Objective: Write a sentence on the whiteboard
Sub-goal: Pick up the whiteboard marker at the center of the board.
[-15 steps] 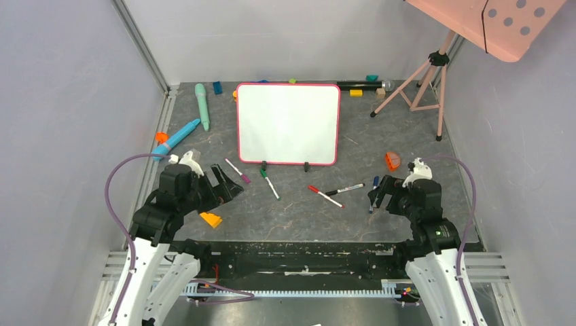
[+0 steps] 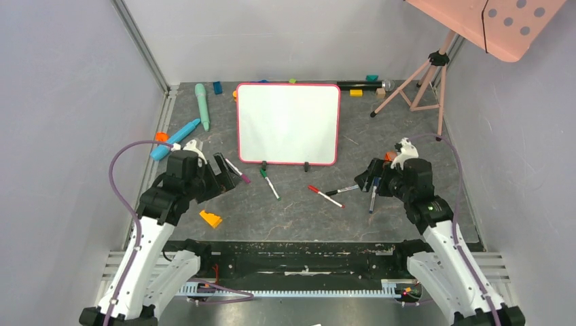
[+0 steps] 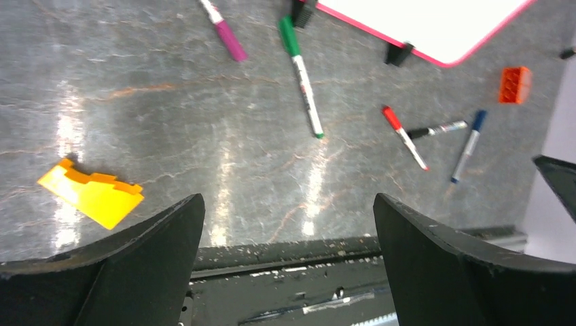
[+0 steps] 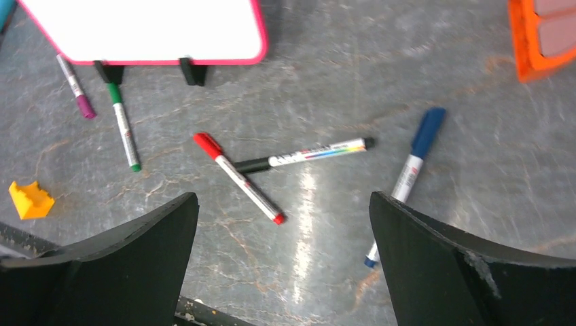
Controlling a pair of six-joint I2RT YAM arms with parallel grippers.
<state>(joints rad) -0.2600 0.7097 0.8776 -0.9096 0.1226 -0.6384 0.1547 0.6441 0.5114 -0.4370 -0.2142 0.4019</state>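
Whiteboard sits far centre on the table, pink frame, two black clip feet on its near edge. The face reads plain white in every view.

Left gripper is left of the board's near-left corner, well above the table, fingers spread wide with nothing between them. Right gripper is near the board's right side, also well above the table, fingers wide apart and empty.

Markers lie loose just near of the board:
- Purple marker is just beside the left gripper's tips in the top view; not touching.
- Green marker lies by the left clip foot, cap end toward it.
- Red marker and black marker meet in a V, ends touching or overlapping.
- Blue marker lies right of them, under the right gripper, cap toward the far side.

Yellow block is near-left, just near of the left gripper. An orange piece lies far of the right gripper, partly hidden in the top view. Teal pen and blue pen lie far-left, well apart from the board. Pink tripod stands far-right.
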